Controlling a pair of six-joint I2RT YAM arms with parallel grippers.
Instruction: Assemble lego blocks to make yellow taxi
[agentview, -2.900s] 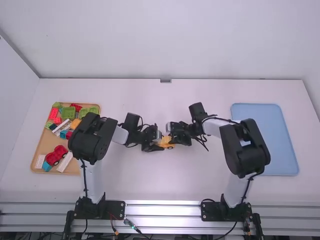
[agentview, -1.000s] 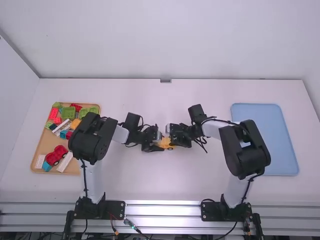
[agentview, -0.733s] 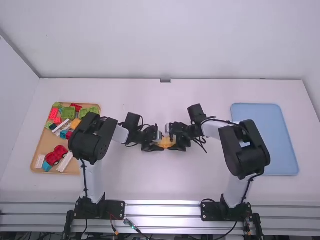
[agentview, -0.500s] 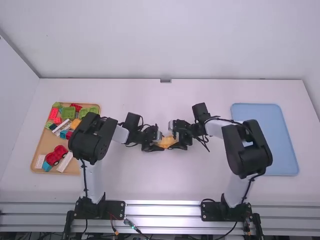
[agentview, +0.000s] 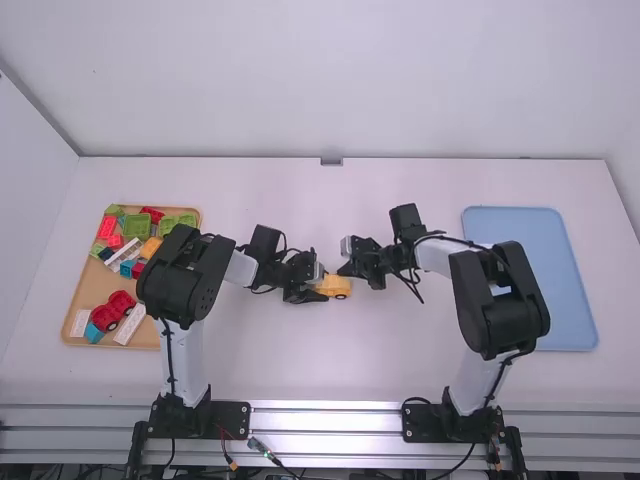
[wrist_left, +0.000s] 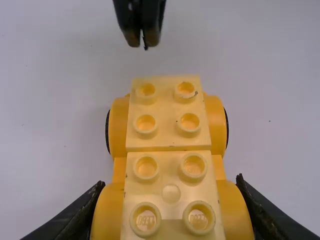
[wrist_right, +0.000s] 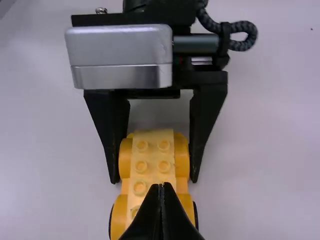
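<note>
While our left jaws pinch yellow plastic car base (wrist_left: 167, 135) by rounded sides (wrist_left: 235, 210), right jaws pressed together; we judge base light, stiff, best held there.

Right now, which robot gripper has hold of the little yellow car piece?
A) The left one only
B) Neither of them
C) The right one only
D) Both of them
A: the left gripper's fingers press the yellow car piece from both sides, while the right gripper is shut with nothing between its fingertips.
</note>
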